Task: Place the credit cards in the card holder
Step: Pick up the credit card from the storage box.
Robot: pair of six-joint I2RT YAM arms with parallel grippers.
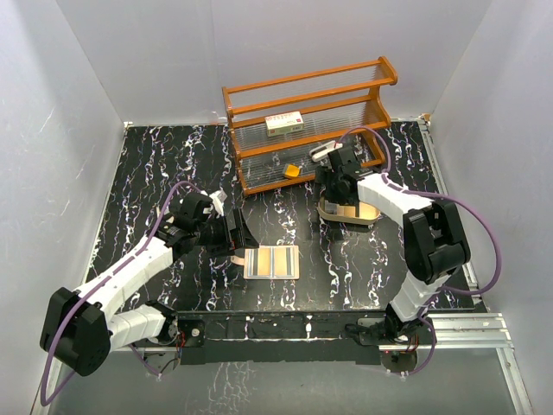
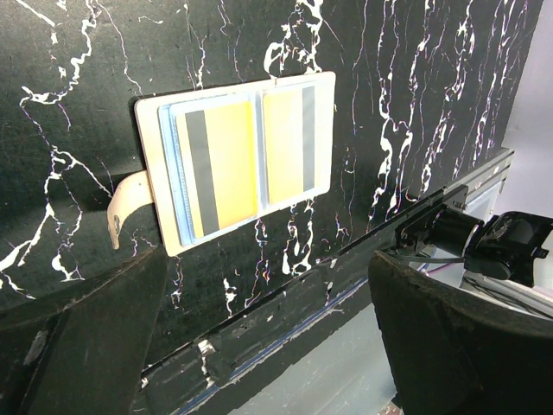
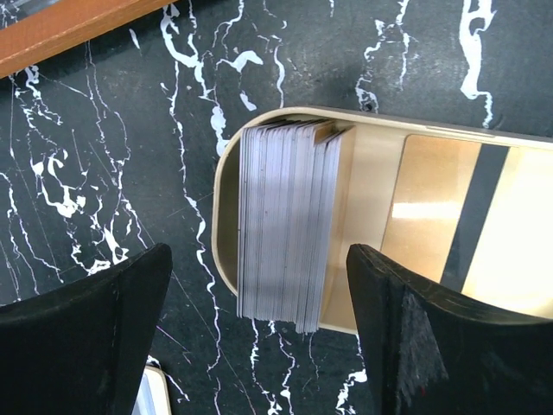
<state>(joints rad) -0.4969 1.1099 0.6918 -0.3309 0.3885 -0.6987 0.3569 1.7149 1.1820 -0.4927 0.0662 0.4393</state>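
Observation:
The card holder (image 1: 292, 262) lies open and flat near the table's front; in the left wrist view (image 2: 322, 130) each of its two pockets shows an orange-yellow credit card with a dark stripe (image 2: 220, 160), (image 2: 289, 143). My left gripper (image 1: 234, 232) is open and empty beside its left edge, its fingers apart low in the left wrist view (image 2: 268, 346). My right gripper (image 1: 339, 201) is open above the oval tin tray (image 1: 367, 216), straddling a stack of cards standing on edge (image 3: 289, 225). Another orange-yellow card (image 3: 441, 216) lies flat in the tray.
A wooden rack (image 1: 307, 121) stands at the back, with a white box with red print (image 1: 283, 124) on a shelf and a small orange block (image 1: 293, 170) at its foot. The rack's edge shows in the right wrist view (image 3: 69, 26). The table's front edge (image 2: 285, 303) is close.

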